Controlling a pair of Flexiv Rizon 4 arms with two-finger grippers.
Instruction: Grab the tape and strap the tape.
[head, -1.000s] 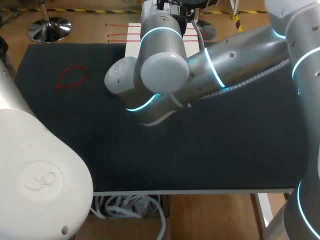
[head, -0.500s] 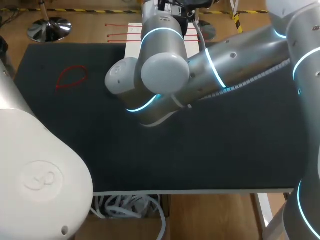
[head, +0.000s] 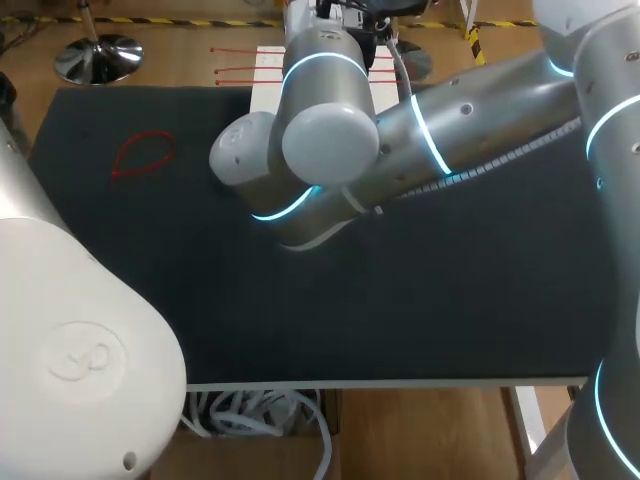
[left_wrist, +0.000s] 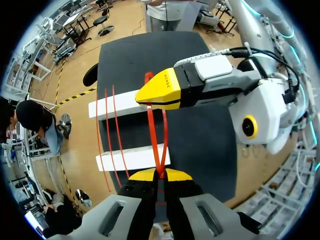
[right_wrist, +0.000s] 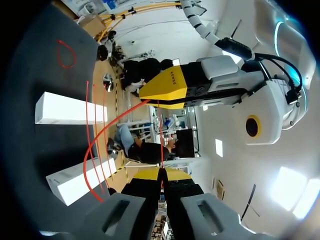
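**A:** Where is the red strap (left_wrist: 159, 162) at this moment?

**B:** It is in the air, held between both grippers, above the far middle part of the table (head: 450, 300). It is bent into a narrow loop that runs from one gripper to the other.

**A:** How does the left gripper (left_wrist: 160, 175) stand?

**B:** Its yellow tips are pressed together on the strap. They pinch the place where the two strands of the loop meet.

**A:** And the right gripper (right_wrist: 161, 174)?

**B:** It is closed on the strap too. In its own wrist view a thin red strand goes in between its tips. The two grippers are at about right angles to each other, near but not touching.

**A:** What lies under them?

**B:** Two white blocks (left_wrist: 125, 106) lie side by side with a gap, at the far edge of the table. Other red straps (head: 235, 69) lie straight across them.

**A:** Is there anything else on the table?

**B:** A red loop (head: 143, 155) lies flat on the far left of the dark surface, well apart from the blocks.

**A:** Does the head view show the fingers?

**B:** No. The right arm (head: 470, 110) reaches across the middle to the far side and covers them. The left arm (head: 70, 340) fills the near left corner.
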